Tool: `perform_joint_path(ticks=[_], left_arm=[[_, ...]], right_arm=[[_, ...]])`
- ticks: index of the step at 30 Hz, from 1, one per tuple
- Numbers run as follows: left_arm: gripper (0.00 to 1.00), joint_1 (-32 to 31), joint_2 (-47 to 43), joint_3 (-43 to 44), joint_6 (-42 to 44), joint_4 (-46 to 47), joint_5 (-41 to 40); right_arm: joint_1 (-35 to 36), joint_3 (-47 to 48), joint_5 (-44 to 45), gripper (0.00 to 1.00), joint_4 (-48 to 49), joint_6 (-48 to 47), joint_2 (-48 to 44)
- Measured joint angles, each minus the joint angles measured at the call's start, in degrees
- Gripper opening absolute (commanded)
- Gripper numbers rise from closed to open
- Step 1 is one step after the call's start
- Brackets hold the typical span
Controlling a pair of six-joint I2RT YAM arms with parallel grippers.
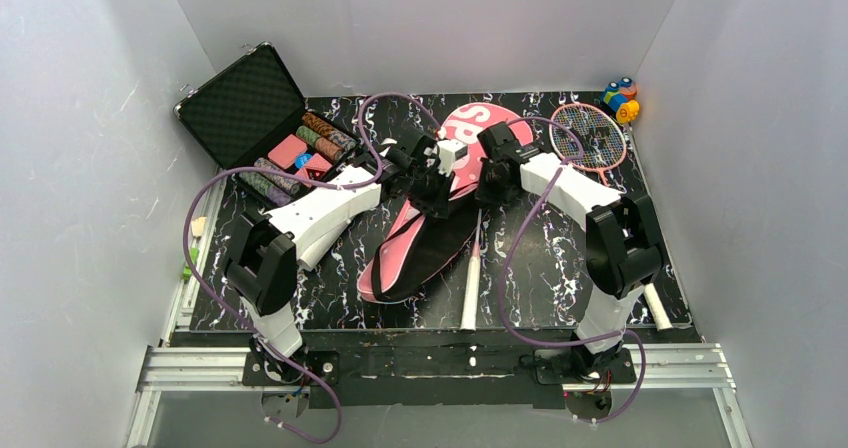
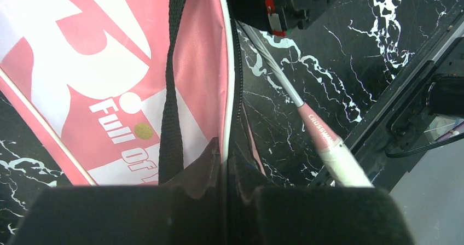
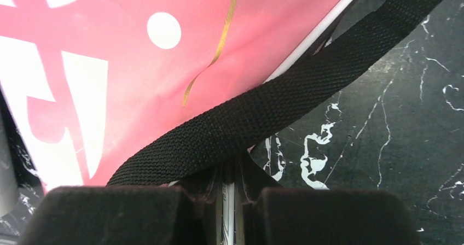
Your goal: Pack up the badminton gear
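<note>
Pink racket cover (image 1: 398, 253) lies lengthwise mid-table, its printed head at the far end. Both arms reach forward and angle down over it. The left gripper (image 2: 224, 193) is pressed together on the cover's open zipper edge. Just to its right, the right gripper (image 3: 230, 201) pinches the thin shaft of a racket (image 1: 471, 288) whose white handle points near. The black strap (image 3: 262, 114) crosses in front of the right fingers. A second racket (image 1: 590, 136) lies far right and an open poker-chip case (image 1: 250, 98) far left.

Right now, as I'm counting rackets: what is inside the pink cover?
A racket runs to the cover's open edge, handle outside; its head is hidden, so probably inside. The fabric covers anything else in there. A second racket lies outside, beside it.
</note>
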Motion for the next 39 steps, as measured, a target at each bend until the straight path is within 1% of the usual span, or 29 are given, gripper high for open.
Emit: perform_joint_path(ticks=[3,6,7,9,10,13,17,19,21,24,28,30,35,39], left_arm=[[0.00,0.00,0.00,-0.46,0.07,-0.11,0.22],[0.00,0.00,0.00,-0.48,0.11,-0.11,0.31],[0.00,0.00,0.02,-0.48,0.11,-0.13,0.31],[0.00,0.02,0.09,-0.48,0.02,-0.15,0.28],[0.00,0.02,0.20,-0.48,0.00,-0.22,0.28],[0.00,0.02,1.20,-0.48,-0.13,-0.22,0.31],[0.00,0.00,3.13,-0.48,-0.39,-0.22,0.35],[0.00,-0.02,3.72,-0.48,-0.42,-0.15,0.42],[0.00,-0.15,4.26,-0.48,-0.42,0.00,0.79],[0.00,-0.35,4.55,-0.48,-0.42,0.15,0.94],[0.00,-0.39,4.55,-0.48,-0.31,0.31,0.81],[0.00,-0.39,4.48,-0.50,-0.31,0.35,0.68],[0.00,-0.39,3.72,-1.05,-0.33,0.59,-0.15],[0.00,0.02,2.99,-1.22,-0.48,0.52,-0.76]], right_arm=[[-0.63,-0.02,-1.79,0.28,1.01,0.20,0.33],[-1.16,-0.04,-4.33,0.43,2.95,0.52,0.31],[-1.40,-0.17,-5.46,0.50,3.91,0.59,0.31],[-1.68,-0.79,-7.54,0.58,5.33,0.66,0.04],[-1.73,-1.22,-8.50,0.60,5.79,0.57,-0.22],[-1.90,-1.49,-10.73,0.62,5.55,-0.11,-0.94],[-2.60,-2.62,-11.85,0.61,4.76,-0.90,-3.98],[-3.69,-3.82,-11.85,0.61,4.04,-0.92,-6.64],[-5.79,-4.28,-11.02,0.64,2.93,-0.90,-8.94],[-11.58,-2.80,-8.00,0.68,0.17,-1.38,-10.01],[-21.53,6.14,-2.03,0.70,-6.45,-3.76,-4.74],[-25.90,9.42,0.85,0.71,-7.54,-5.09,-2.16],[-35.28,11.28,3.74,0.72,-10.64,-8.35,1.16],[-40.02,11.61,4.72,0.73,-11.91,-10.54,4.85]])
